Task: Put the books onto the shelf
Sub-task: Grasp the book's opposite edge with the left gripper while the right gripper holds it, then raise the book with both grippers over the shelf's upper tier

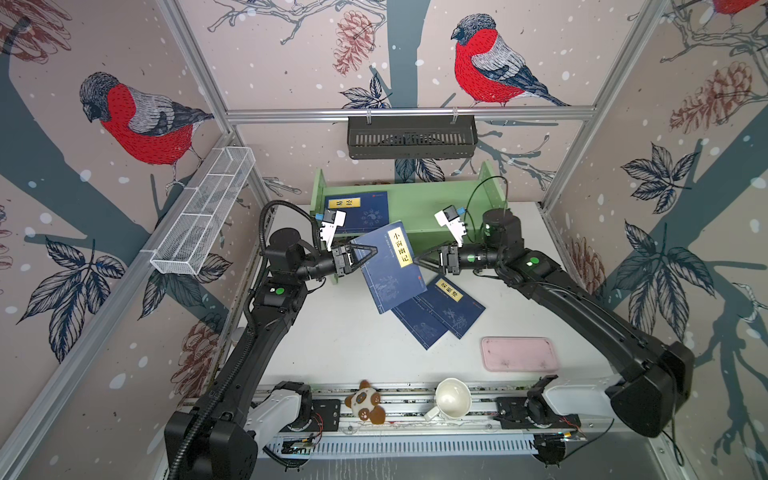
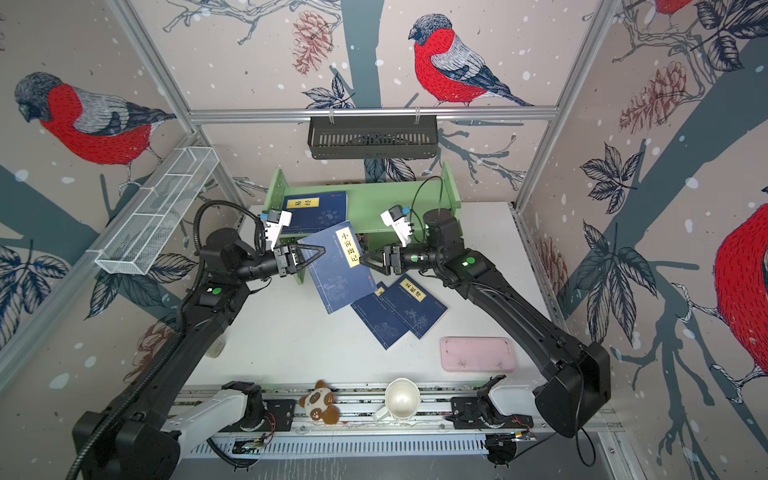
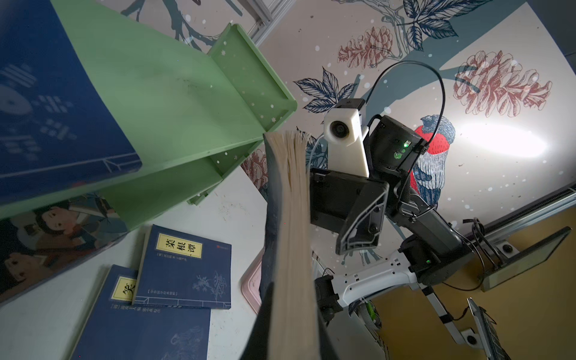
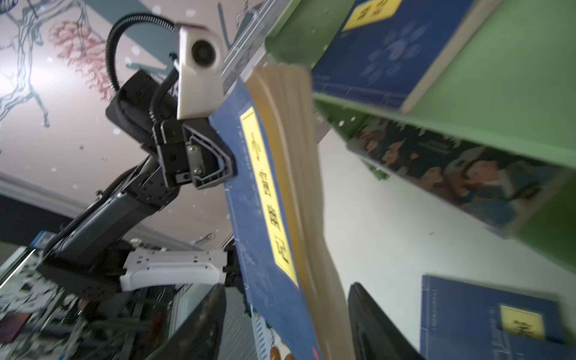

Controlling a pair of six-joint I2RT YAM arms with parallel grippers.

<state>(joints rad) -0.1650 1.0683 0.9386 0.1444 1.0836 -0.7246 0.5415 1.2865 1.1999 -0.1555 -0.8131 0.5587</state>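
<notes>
Well, the left hand (image 1: pixel 369 252) is clenched on one long edge of a navy book (image 1: pixel 388 270). It holds the book clear of the counter (image 1: pixel 332 340), tilted, cover up, with the yellow label showing. Straight across, at the book's opposite edge, the right hand (image 1: pixel 417 260) stands released. In its wrist view its fingers (image 4: pixel 199 324) straddle the paper edge with a gap on the cover side, so I judge the left hand alone carries the book.

Just beyond both hands is the green shelf (image 1: pixel 419 199). On its top board another navy book (image 1: pixel 359 212) lies flat, and a cartoon-covered book (image 3: pixel 56 230) sits under that board. Below the right hand and nearer than it, two more navy books (image 1: pixel 453 307) lie overlapped on the counter.

The held book looks light but floppy. It is a thin paperback whose pages fan at the free corner in the left wrist view, and the cover seems smooth enough to slide. I would bite deep at the middle of a long edge, not a corner, so it neither droops nor twists.
</notes>
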